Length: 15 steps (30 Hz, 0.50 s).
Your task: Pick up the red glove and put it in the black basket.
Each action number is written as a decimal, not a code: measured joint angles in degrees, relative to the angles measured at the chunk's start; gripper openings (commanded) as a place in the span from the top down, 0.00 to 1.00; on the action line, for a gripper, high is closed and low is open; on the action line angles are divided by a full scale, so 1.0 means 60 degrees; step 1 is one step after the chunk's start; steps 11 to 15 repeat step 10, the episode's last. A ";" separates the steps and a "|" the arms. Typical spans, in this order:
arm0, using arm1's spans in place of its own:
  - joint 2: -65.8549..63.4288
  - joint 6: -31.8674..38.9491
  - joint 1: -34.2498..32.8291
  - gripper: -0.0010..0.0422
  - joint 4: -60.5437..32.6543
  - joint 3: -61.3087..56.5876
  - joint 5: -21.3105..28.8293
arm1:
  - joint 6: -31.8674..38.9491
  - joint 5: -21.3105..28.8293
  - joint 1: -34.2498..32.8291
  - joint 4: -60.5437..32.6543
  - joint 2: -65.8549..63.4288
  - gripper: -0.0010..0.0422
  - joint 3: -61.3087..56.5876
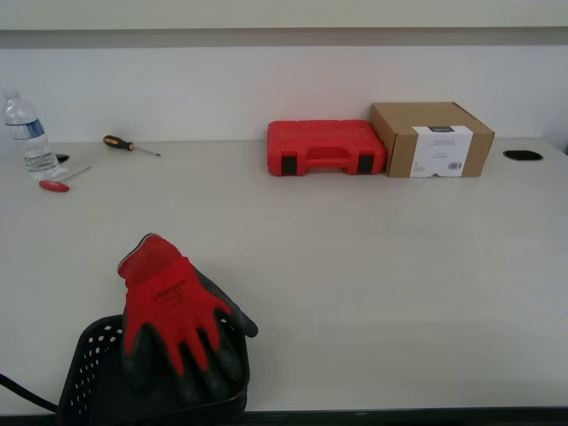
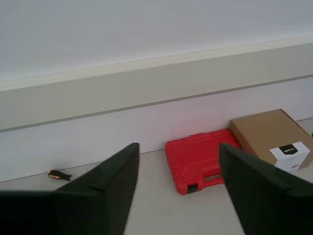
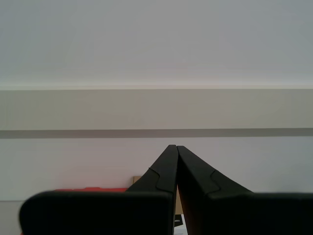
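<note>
One view only, exterior, shows red glove [image 1: 173, 315] draped over black basket [image 1: 98, 377]; my first gripper [image 2: 178, 152] spread, my second gripper [image 3: 176, 147] pressed together.

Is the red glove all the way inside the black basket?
Not fully. The red glove lies draped across the black basket, fingers over it, while its cuff hangs past the rim above the table.

The red glove [image 1: 169, 306] is knit cloth with matt dark rubbery fingers, the black basket [image 1: 89, 377] perforated plastic, the table [image 1: 373, 257] smooth and matt.
</note>
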 measured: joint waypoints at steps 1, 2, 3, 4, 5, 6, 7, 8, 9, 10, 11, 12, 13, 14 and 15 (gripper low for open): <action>0.0000 0.0000 0.0007 0.98 0.0004 0.0000 0.0000 | -0.0015 0.0000 0.0000 0.0000 0.0000 0.93 0.0000; 0.0000 0.0000 0.0007 0.98 0.0000 0.0000 0.0000 | 0.0007 0.0000 0.0000 0.0000 0.0000 1.00 0.0000; 0.0000 0.0000 0.0004 0.98 0.0000 0.0000 0.0000 | 0.0000 0.0000 0.0000 0.0000 0.0000 0.95 0.0000; 0.0000 0.0000 -0.0004 0.98 0.0000 0.0000 -0.0004 | -0.0040 0.0000 0.0000 0.0000 0.0000 0.91 0.0000; 0.0000 0.0000 0.0004 0.98 0.0000 0.0000 0.0000 | -0.0069 0.0000 0.0000 0.0000 0.0000 0.88 0.0000; 0.0000 0.0000 0.0000 0.98 0.0000 0.0000 0.0000 | -0.0076 0.0000 0.0000 0.0000 0.0000 0.83 0.0000; 0.0000 0.0000 0.0004 0.98 0.0000 0.0000 0.0000 | -0.0076 0.0000 0.0000 0.0000 0.0000 0.74 0.0000; 0.0000 0.0000 0.0000 0.98 0.0000 0.0000 0.0000 | -0.0087 0.0000 0.0000 0.0000 0.0000 0.67 0.0000; 0.0000 0.0000 0.0000 0.98 0.0000 0.0000 0.0000 | -0.0091 0.0000 0.0000 0.0000 0.0000 0.55 0.0000; 0.0000 0.0000 0.0007 0.98 0.0000 0.0000 0.0000 | -0.0098 0.0000 0.0000 0.0000 0.0000 0.49 0.0000; 0.0000 0.0000 0.0007 0.98 0.0000 0.0000 0.0000 | -0.0098 0.0000 0.0000 0.0000 0.0000 0.49 0.0000; 0.0000 0.0000 0.0007 0.98 0.0000 0.0000 0.0000 | -0.0098 0.0000 0.0000 0.0000 0.0000 0.49 0.0000; 0.0000 0.0000 0.0007 0.98 0.0000 0.0000 0.0000 | -0.0098 0.0000 0.0000 0.0000 0.0000 0.49 0.0000; 0.0000 0.0000 0.0007 0.98 0.0000 0.0000 0.0000 | -0.0098 0.0000 0.0000 0.0000 0.0000 0.49 0.0000; 0.0000 0.0000 0.0007 0.98 0.0000 0.0000 0.0000 | -0.0098 0.0000 0.0000 0.0000 0.0000 0.49 0.0000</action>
